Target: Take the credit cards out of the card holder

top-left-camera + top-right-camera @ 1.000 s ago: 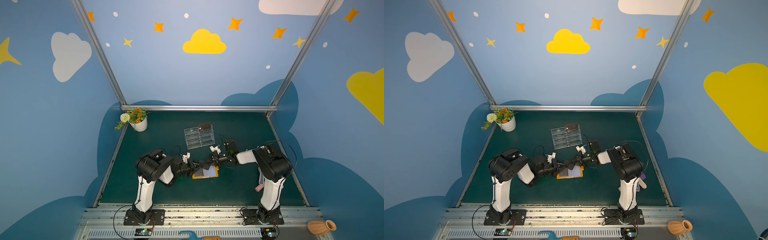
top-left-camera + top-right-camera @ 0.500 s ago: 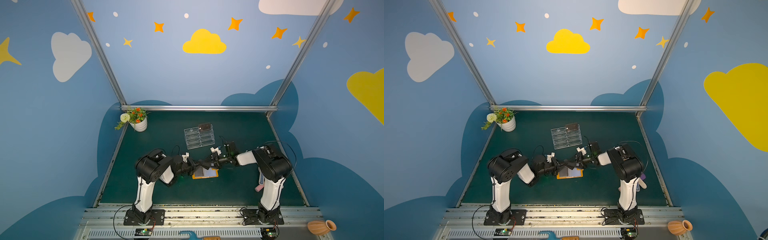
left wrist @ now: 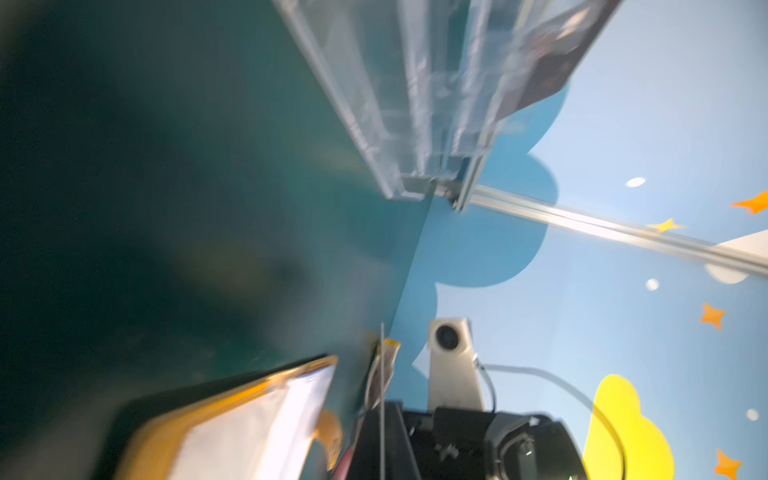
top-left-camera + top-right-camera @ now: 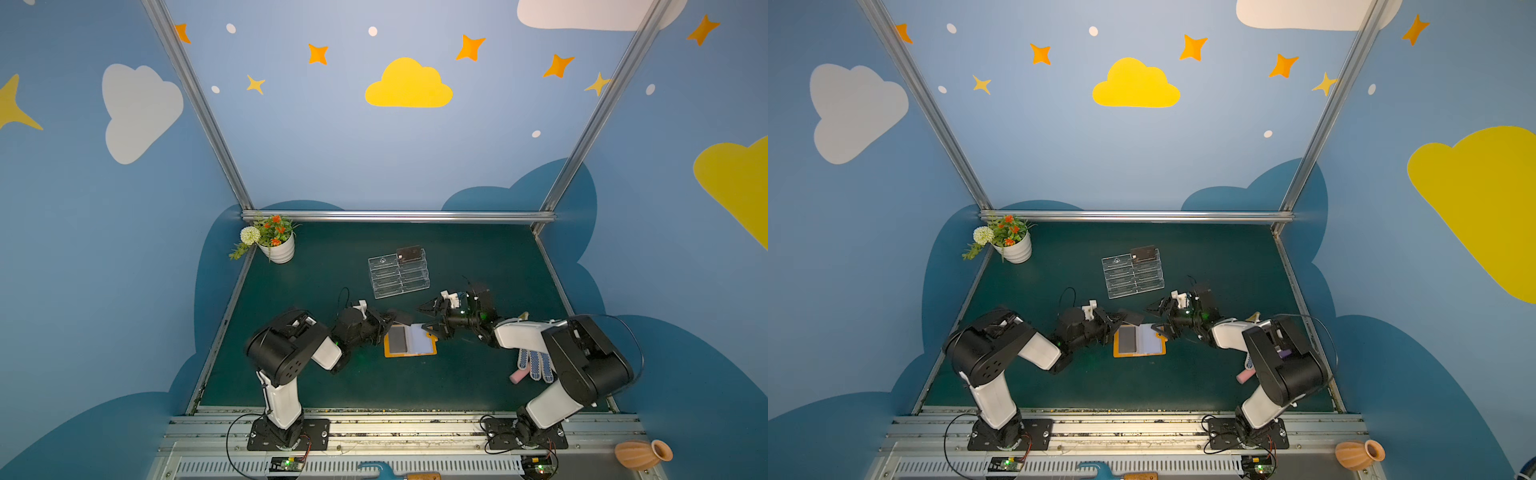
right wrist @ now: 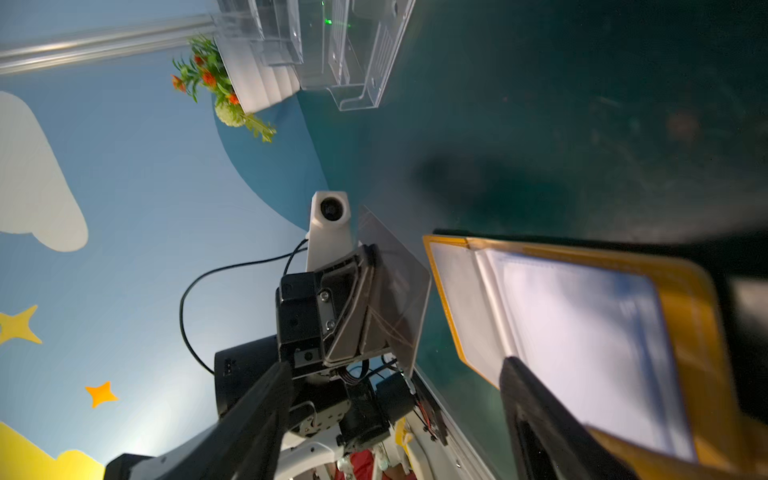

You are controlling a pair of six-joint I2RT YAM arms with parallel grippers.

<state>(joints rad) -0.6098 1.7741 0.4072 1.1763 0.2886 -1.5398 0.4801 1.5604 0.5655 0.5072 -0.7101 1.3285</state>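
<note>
Because the green tabletop (image 4: 324, 374) carries few things, we place each of them from the open card holder (image 4: 409, 353). The clear stand (image 4: 392, 278) sits well beyond its far edge, apart from it. The card holder itself lies flat and open, spine running near to far, with pale sleeve pages on its right half.

The right gripper (image 4: 430, 321) hovers at the card holder's far right corner, jaws spread, with nothing between them. We cannot tell whether its lower finger touches the tab there. The left gripper (image 4: 388, 321) is just off the far left corner, pressed together on a thin dark card (image 5: 399, 299) that hangs clear of the sleeves.

A grey rectangle (image 4: 397, 337) shows under the sleeve on the left half. We take it for a card not yet out, its long axis along the spine. A second dark card (image 4: 409, 252) stands in the stand's far right pocket.

We judge the coming move to be the left arm's. The stand lies beyond the card holder's far edge, onward from the pinched card, with nothing between. The left arm is nearer the grey rectangle, but only the right gripper is free.
</note>
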